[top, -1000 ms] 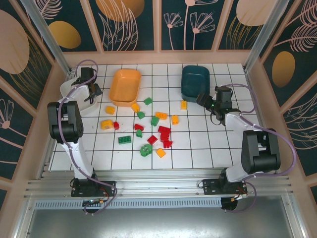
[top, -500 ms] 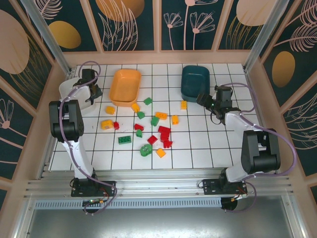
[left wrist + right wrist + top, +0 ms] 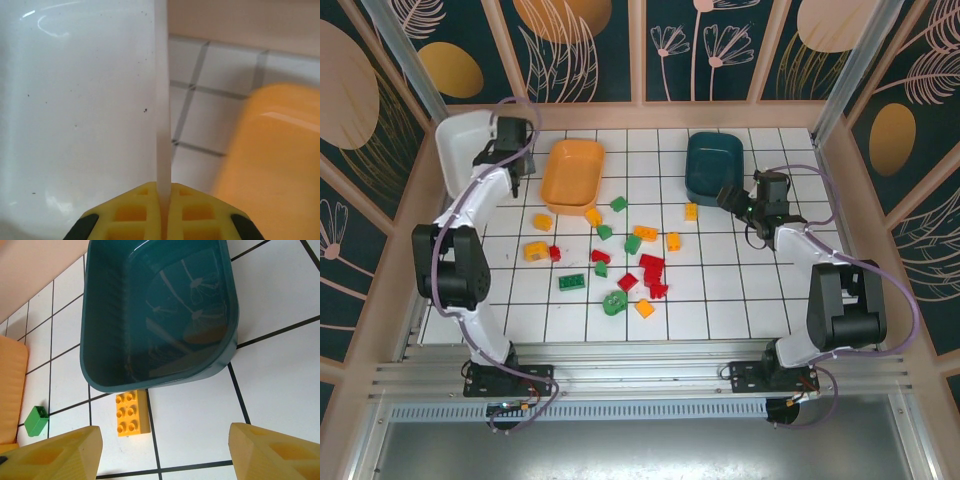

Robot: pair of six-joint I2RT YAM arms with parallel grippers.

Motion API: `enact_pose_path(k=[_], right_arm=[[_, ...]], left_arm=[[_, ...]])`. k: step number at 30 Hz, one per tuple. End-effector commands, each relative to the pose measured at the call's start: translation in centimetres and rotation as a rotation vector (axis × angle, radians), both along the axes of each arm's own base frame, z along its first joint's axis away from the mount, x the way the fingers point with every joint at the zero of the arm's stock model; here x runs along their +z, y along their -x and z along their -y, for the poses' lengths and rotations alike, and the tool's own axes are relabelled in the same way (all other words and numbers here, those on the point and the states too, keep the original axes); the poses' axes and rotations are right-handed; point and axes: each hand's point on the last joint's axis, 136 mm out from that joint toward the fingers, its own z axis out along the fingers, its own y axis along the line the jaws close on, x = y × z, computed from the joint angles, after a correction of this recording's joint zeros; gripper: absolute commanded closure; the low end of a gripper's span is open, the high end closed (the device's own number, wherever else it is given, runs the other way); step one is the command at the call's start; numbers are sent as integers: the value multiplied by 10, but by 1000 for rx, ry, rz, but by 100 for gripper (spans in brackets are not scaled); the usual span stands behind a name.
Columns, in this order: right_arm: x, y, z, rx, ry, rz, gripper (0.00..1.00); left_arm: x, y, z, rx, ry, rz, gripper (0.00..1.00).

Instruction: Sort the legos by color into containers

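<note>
Plainly, the left gripper (image 3: 162,200) is pinching the thin rim of the white bin (image 3: 75,100), its yellow fingers (image 3: 130,212) pressing on either side of the wall with no gap showing between them and the plastic. From overhead, that left gripper (image 3: 510,150) is holding the white bin (image 3: 460,150) tilted at the far left corner, its inside facing up toward the camera. Just beside it to the right, the orange bin (image 3: 572,175) is sitting flat on the tiled table (image 3: 760,290).

The right gripper (image 3: 164,440) is hanging with its jaws apart and nothing between them, above bare tile just in front of the teal bin (image 3: 160,315). A yellow-orange brick (image 3: 132,412) is lying against that bin's near wall, and a green brick (image 3: 36,420) is lying further left, near the orange bin's edge.

Overhead, the right gripper (image 3: 730,198) is hovering at the near right corner of the teal bin (image 3: 713,165). The legos (image 3: 652,263) are lying scattered over the middle tiles, red, green and yellow-orange mixed, in front of the two bins.
</note>
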Motion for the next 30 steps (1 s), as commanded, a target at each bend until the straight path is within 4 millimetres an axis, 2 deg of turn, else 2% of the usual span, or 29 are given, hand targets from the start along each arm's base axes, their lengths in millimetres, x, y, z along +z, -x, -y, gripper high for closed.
enact_pose_path(k=[1,5,8,12,15,23,25,30], right_arm=[[20,-3,4,-5,7,57,31],[24,0,8,-15,5,65,31],[24,1,11,-20,1,66,31],[23,2,15,-28,-5,66,31],[22,2,18,-31,-14,64,31],[18,5,20,-30,-28,60,31],[17,5,20,-28,-31,58,31],[16,4,19,-24,-37,60,32]], left_arm=[[21,0,69,-148,6,28,100],[39,-10,156,-328,112,130,100],[51,-17,210,-424,162,201,100],[55,-25,264,-506,203,276,100],[39,-33,294,-539,253,298,100],[-23,-57,338,-523,304,241,100],[-37,-61,342,-495,293,223,100],[-67,-68,333,-393,257,178,100]])
